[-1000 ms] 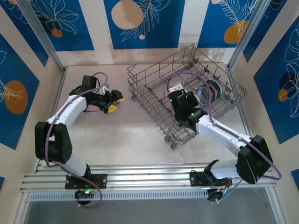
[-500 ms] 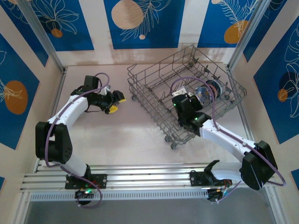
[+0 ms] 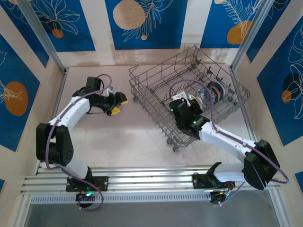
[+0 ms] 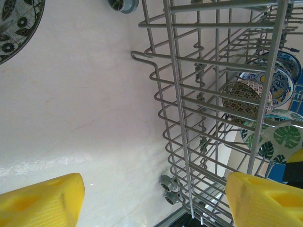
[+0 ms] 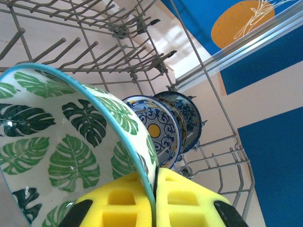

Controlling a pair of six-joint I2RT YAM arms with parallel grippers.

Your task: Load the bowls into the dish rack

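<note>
The grey wire dish rack (image 3: 150, 101) sits skewed on the bench. Inside it, a blue-and-white bowl (image 5: 158, 130) and a darker blue bowl (image 5: 190, 118) stand on edge between tines. The green leaf-patterned bowl (image 5: 71, 142) (turquoise rim) is tilted and pinched between the right gripper's (image 5: 155, 187) yellow fingers (image 5: 120, 201). A dark-patterned bowl (image 4: 16, 21) lies on the bench, apart from the rack.

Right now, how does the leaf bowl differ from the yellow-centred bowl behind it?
The right gripper pinches the leaf bowl by its rim; the yellow-centred bowl stands free. The leaf bowl shows green leaves, the yellow-centred bowl blue scrolls. Both stand on edge in the dish rack.
</note>
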